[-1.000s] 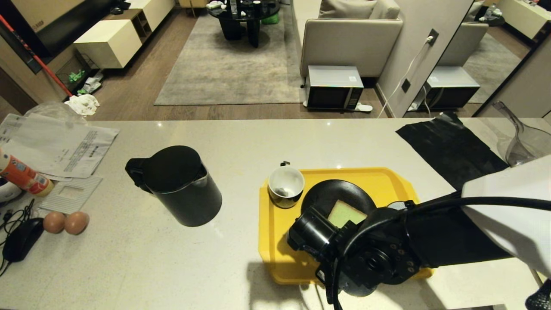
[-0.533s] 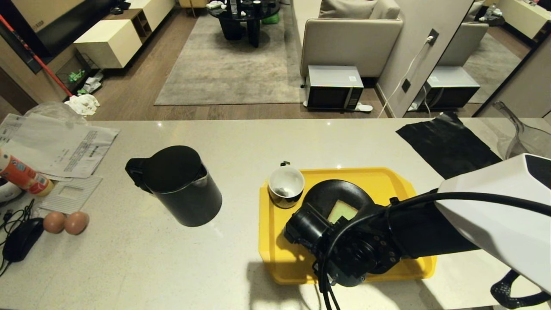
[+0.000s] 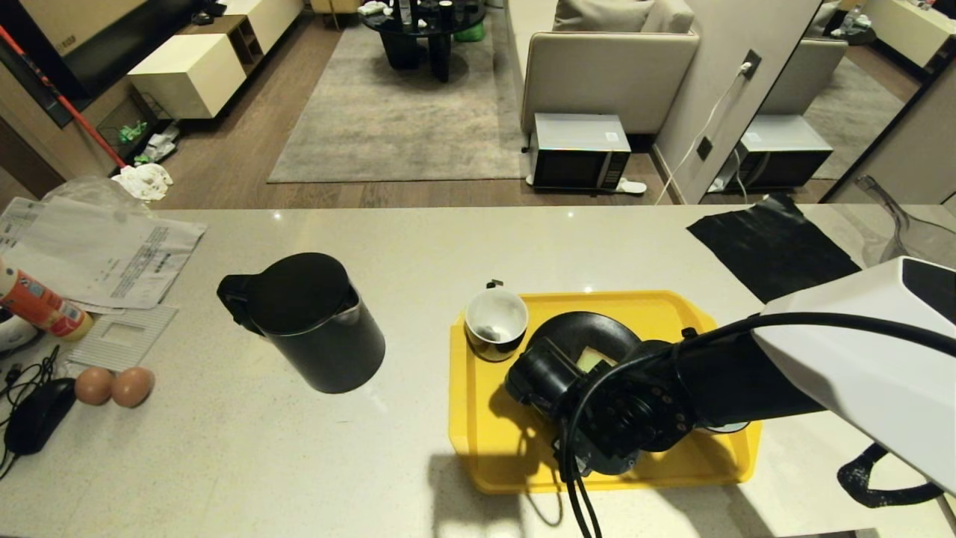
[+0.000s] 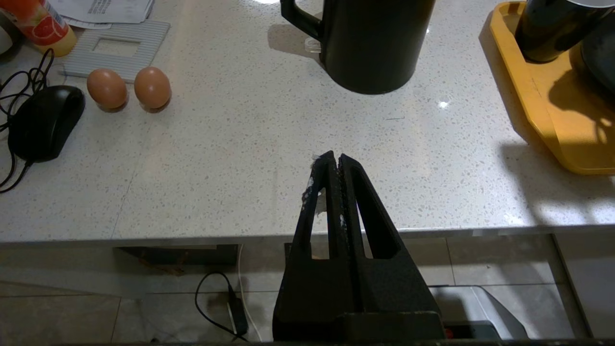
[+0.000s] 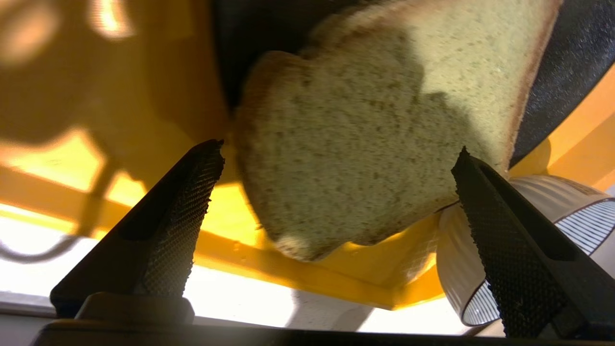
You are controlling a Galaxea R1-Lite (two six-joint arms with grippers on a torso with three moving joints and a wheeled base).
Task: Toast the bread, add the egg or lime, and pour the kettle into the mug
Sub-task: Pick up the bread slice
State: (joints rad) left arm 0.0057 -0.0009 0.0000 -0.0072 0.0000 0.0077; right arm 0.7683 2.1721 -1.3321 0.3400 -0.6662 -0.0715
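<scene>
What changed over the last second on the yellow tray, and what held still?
The right gripper has pushed in over the black plate, covering more of the bread; its fingers now stand open either side of the slice, gripping nothing. The kettle, mug, yellow tray and two brown eggs have not moved. The left gripper stays shut off the counter edge.

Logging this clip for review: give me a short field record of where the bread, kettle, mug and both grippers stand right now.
bread: on the black plate, overhanging its rim, ungripped
right gripper: open, fingers either side of the bread
left gripper: shut, parked at the counter's near edge
kettle: upright on the counter, lid on, left of the tray
mug: upright in the yellow tray, far left corner
striped bowl: beside the plate
</scene>
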